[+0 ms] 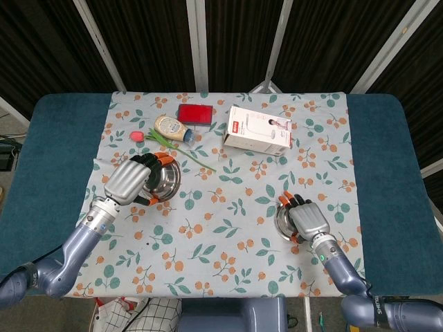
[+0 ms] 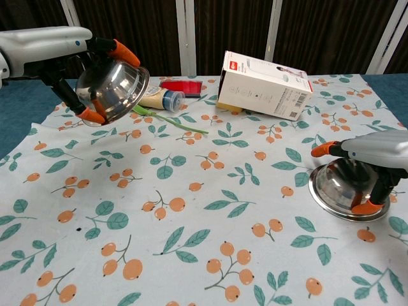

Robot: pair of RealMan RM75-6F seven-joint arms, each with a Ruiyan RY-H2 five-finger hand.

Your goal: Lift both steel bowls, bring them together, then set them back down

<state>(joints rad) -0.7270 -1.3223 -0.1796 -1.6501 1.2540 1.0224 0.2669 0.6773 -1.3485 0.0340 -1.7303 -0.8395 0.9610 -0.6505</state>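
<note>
Across the tablecloth (image 2: 191, 255) the two bowls sit well apart, so bringing them together means each must travel toward the middle. Near the left edge, the left hand (image 1: 129, 180) grips the left steel bowl (image 2: 115, 89) clear of the cloth and tilted, mouth turned away. Near the right edge, the right hand (image 1: 307, 221) clasps the right steel bowl (image 2: 347, 191) upside down, apparently resting on the cloth.

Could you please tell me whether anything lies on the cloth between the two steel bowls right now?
No: between the left steel bowl and the right steel bowl there is only bare patterned tablecloth. Both views show this, the chest view most clearly.
</note>
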